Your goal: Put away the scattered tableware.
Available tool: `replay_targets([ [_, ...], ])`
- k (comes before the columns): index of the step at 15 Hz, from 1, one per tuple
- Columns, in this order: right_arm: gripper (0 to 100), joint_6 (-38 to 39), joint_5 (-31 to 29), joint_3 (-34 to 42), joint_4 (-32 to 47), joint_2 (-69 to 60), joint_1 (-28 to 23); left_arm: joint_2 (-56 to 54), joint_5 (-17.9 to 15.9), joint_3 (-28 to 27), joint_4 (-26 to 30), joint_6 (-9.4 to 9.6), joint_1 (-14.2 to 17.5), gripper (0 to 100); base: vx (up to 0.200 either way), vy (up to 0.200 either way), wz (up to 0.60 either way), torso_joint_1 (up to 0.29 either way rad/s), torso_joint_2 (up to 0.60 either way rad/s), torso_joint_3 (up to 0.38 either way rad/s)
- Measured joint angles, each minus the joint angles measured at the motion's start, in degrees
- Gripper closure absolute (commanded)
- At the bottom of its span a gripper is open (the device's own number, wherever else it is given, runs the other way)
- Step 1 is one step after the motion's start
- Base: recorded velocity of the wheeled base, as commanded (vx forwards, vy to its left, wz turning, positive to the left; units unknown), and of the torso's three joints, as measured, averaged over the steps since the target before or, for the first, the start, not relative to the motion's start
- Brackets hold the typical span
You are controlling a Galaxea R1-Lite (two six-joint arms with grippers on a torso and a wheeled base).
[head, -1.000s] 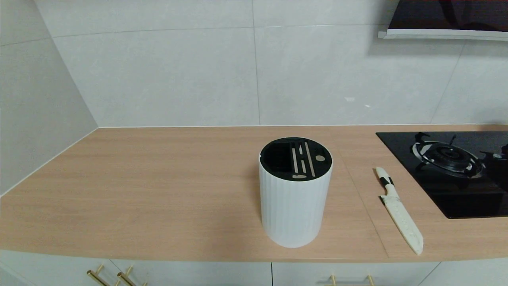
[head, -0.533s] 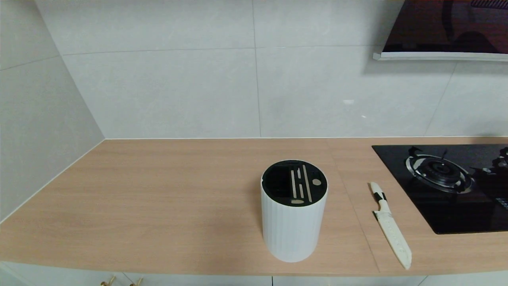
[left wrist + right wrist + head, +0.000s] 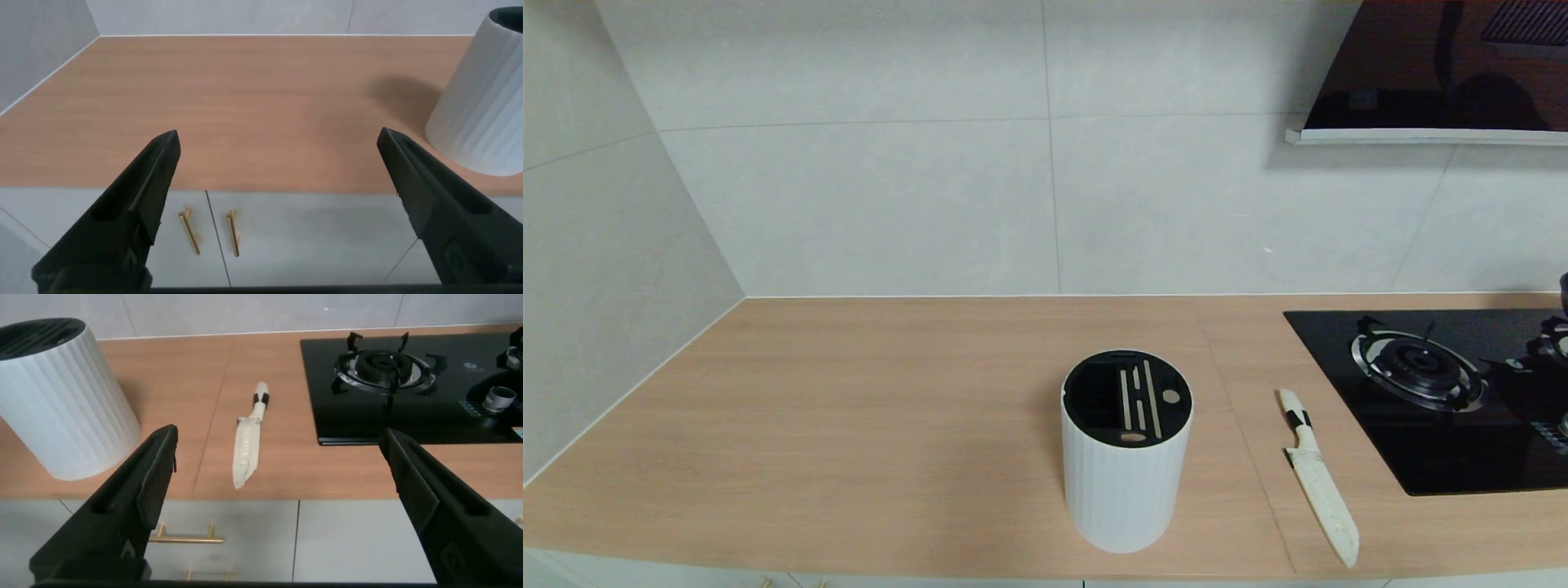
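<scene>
knife [image 3: 1315, 478] lies by counter's [image 3: 890, 425] front edge, apart from holder [image 3: 1125, 482]

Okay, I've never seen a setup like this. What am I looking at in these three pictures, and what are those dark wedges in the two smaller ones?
This is a two-armed robot on wheels, working in a kitchen. The wide picture comes from a camera on its head, looking down at a wooden countertop. On it stands a white ribbed knife holder with a slotted black top. A cream knife lies flat between the holder and the gas hob. The smaller pictures come from a camera on each wrist. The dark wedges belong to the left gripper and the right gripper. Both are open and hold nothing.
</scene>
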Motion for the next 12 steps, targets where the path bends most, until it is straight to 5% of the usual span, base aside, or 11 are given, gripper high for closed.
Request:
replay_targets([
  [7,0,-1.01,0.91,-0.48,-0.37,0.02,0.0,0.0,-0.02,0.0,0.02,0.02,-0.02,0,0.0,0.0,0.0,0.0,0.0,0.0],
  [12,0,2.3,7.55,-7.34,-1.29,6.94,0.39,0.0,-0.02,0.0,0.0,0.04,0.0,0,0.0,0.0,0.0,0.0,0.0,0.0],
])
